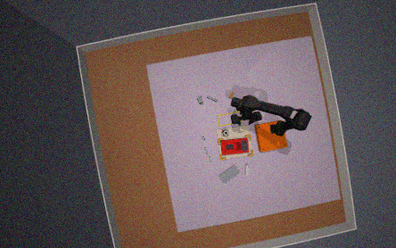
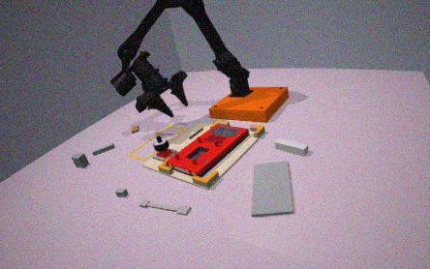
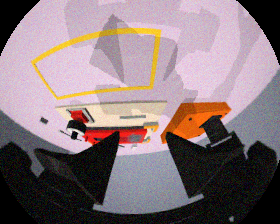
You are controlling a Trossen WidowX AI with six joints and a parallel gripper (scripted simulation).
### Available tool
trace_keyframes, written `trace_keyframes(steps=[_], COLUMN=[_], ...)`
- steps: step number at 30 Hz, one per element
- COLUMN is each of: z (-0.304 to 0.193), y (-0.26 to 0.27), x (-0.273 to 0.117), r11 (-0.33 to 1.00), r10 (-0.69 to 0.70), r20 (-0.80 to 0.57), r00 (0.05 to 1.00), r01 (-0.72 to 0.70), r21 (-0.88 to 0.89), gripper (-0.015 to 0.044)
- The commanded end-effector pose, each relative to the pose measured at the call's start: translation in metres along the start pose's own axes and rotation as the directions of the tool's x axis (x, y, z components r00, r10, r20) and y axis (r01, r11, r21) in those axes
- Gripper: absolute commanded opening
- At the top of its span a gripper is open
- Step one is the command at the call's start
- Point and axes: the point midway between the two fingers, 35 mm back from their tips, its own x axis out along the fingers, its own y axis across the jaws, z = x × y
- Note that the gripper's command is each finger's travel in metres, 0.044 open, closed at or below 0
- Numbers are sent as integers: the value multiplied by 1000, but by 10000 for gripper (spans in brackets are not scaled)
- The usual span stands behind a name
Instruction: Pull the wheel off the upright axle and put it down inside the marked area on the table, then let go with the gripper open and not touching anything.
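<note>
Two risks we note: pincer [image 2: 168, 99] part-open, empty; wheel [image 2: 160, 142] below it; misaligned descent could knock axle

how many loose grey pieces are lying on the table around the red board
6 that I can make out: a big flat plate, a small bar, a dumbbell-shaped strip, a tiny cube, a bigger cube and a short rod. Smaller ones may be hidden.

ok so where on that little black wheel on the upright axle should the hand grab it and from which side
Probably from straight above. The wheel sits flat on the upright axle at the board's corner, next to the yellow marked area, so its round rim is the part to pinch, one finger on each side. The hand hangs open well above it, holding nothing, and a vertical pull should slide it off.
</note>
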Motion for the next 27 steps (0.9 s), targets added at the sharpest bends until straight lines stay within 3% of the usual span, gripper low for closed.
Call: trace_keyframes(steps=[1,4,8,13,15,27], z=[-10,-19,-39,-75,-87,-85], y=[23,44,75,112,121,121], x=[-2,-4,-7,-10,-11,-13], r11=[951,820,531,78,-39,-53], r10=[-37,-49,-24,65,97,101], r20=[118,234,384,536,566,570], r00=[992,971,923,842,818,815], r01=[71,173,337,531,572,577], r21=[-300,-545,-777,-844,-819,-815], gripper=[300,300,300,300,300,300])
